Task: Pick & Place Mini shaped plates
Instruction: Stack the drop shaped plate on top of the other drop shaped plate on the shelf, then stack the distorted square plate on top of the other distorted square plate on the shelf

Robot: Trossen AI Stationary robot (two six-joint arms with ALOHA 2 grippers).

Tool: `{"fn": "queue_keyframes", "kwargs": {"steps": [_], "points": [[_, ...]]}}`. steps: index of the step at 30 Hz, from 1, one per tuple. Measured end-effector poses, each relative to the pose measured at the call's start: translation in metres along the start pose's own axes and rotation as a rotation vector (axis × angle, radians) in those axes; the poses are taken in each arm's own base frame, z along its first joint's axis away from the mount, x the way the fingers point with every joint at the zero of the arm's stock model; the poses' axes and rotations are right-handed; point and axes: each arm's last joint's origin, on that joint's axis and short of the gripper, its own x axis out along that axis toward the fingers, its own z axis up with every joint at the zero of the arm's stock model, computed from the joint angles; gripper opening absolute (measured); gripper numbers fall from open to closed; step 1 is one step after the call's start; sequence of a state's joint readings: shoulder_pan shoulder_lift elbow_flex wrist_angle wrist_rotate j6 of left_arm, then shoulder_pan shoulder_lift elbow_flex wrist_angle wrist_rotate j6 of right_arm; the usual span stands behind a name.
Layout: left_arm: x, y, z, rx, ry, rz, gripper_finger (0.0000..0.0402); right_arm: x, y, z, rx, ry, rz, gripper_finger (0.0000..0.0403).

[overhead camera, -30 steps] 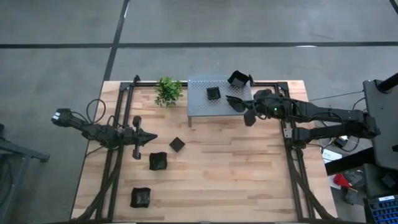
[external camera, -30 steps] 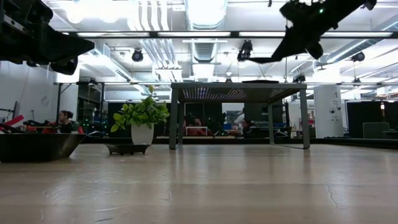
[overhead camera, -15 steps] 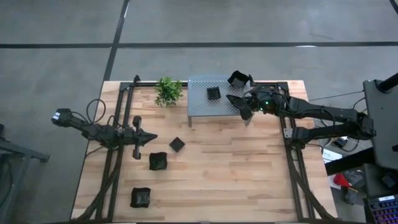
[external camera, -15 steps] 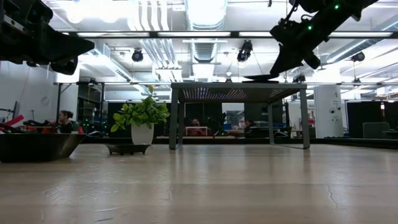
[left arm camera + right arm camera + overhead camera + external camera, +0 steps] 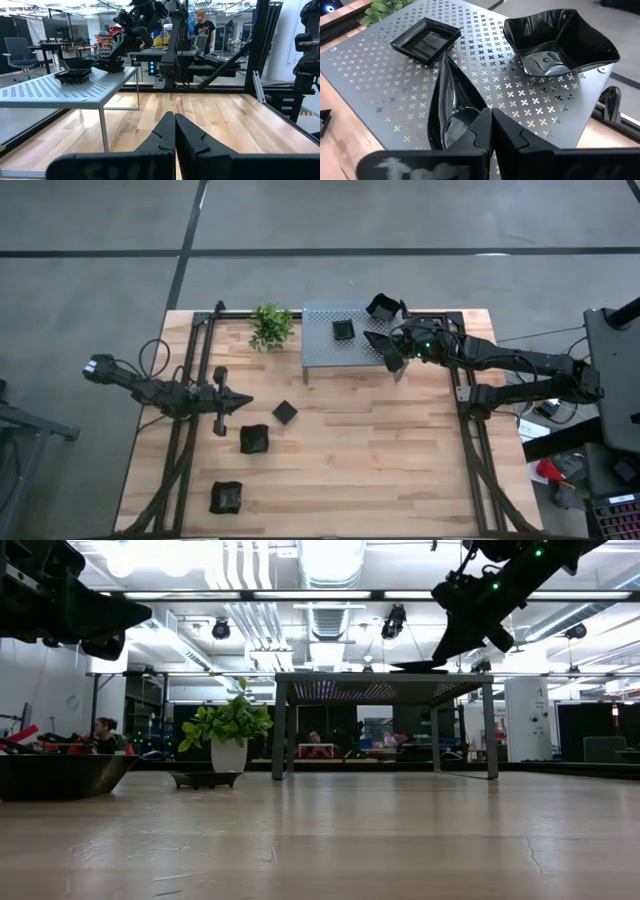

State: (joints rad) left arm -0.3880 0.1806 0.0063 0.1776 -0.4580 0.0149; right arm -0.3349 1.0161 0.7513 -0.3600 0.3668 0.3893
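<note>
My right gripper (image 5: 396, 350) is shut on the end of a black leaf-shaped mini plate (image 5: 449, 102), holding it just over the right part of the grey perforated shelf (image 5: 330, 352). On the shelf lie a flat square plate (image 5: 426, 41) and a deep wavy-rimmed plate (image 5: 560, 42) at its far right corner. On the table lie a small square plate (image 5: 285, 412) and two deeper ones (image 5: 254, 439) (image 5: 226, 497). My left gripper (image 5: 240, 402) hovers shut and empty at the left, near those.
A small green plant (image 5: 270, 326) stands left of the shelf at the table's back edge. Black frame rails (image 5: 190, 430) run along both sides of the table. In the low view a dark dish (image 5: 60, 775) sits close at the left.
My right gripper has lowered the leaf-shaped plate slightly over the right part of the shelf, to just above its top. The left arm has not moved.
</note>
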Motion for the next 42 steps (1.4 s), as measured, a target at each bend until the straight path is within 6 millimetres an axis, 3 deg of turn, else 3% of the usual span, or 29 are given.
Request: {"fn": "queue_keyframes", "kwargs": {"steps": [7,15,21,42], "points": [[0.000,0.000,0.000,0.000,0.000,0.000,0.0000,0.000,0.000,0.000,-0.001,0.004,0.004,0.0015],[0.000,0.000,0.000,0.000,0.000,0.000,0.0000,-0.002,0.000,0.001,-0.001,-0.007,0.007,0.0086],[0.000,0.000,0.000,0.000,0.000,0.000,0.0000,-0.015,0.009,0.001,-0.041,0.012,0.176,0.0122],[0.000,0.000,0.000,0.000,0.000,0.000,0.0000,-0.077,0.044,-0.056,-0.273,0.048,0.734,0.0068]]}}
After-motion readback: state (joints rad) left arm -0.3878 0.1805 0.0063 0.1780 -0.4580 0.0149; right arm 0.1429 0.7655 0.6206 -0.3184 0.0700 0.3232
